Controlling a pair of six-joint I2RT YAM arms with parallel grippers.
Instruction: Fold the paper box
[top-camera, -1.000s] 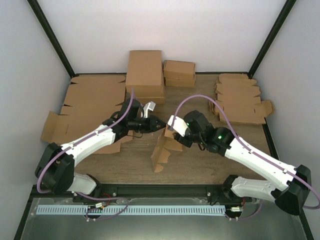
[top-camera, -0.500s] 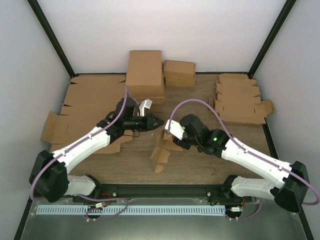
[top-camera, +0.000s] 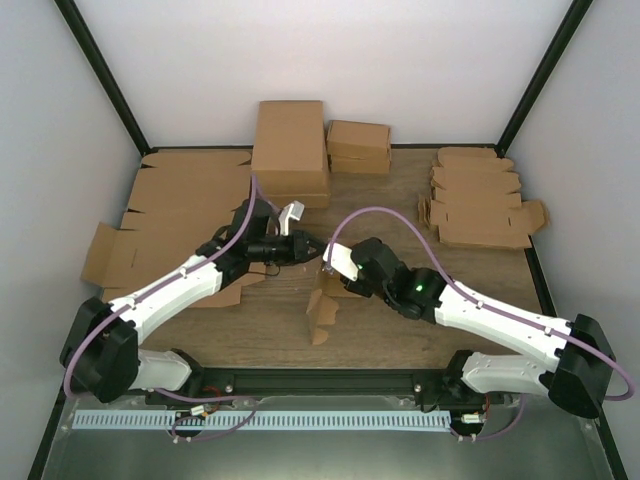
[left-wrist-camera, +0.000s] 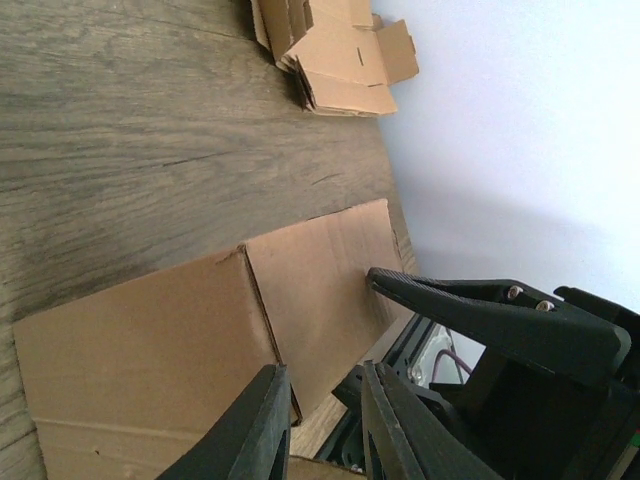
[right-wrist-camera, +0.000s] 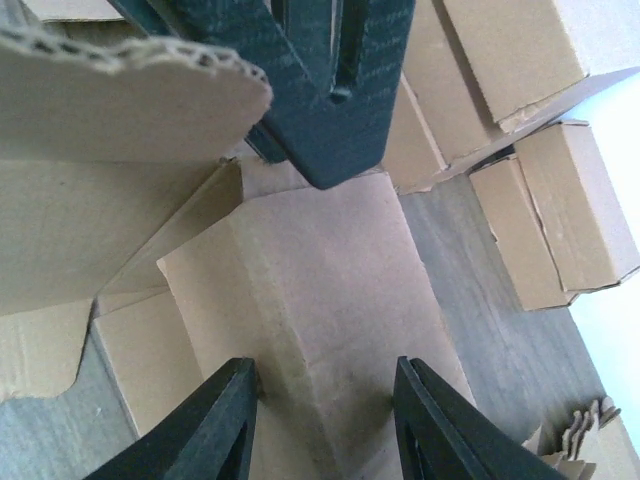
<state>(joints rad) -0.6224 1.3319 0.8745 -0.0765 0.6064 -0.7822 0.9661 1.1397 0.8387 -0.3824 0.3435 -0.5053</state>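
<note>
The paper box (top-camera: 322, 300) is a half-folded brown die-cut piece standing on edge at the table's middle. In the right wrist view one of its panels (right-wrist-camera: 320, 280) bends along a crease between my right gripper's (right-wrist-camera: 325, 365) two fingers, touching both. My right gripper (top-camera: 332, 268) is at the box's top, shut on that panel. My left gripper (top-camera: 312, 247) points at the box top from the left, jaws a narrow gap apart with nothing between the tips (left-wrist-camera: 320, 372). A corrugated flap (right-wrist-camera: 120, 90) lies near its outer finger. The box's flat panels (left-wrist-camera: 200, 340) lie below.
Large flat cardboard sheets (top-camera: 170, 210) cover the left of the table. Two folded brown boxes (top-camera: 290, 150) (top-camera: 358, 147) stand at the back. A stack of die-cut blanks (top-camera: 480, 205) lies at the back right. The metal frame rail (top-camera: 320, 382) runs along the near edge.
My right gripper has moved left onto the box top and its jaws have narrowed onto the panel. My left gripper has drawn back slightly to the left.
</note>
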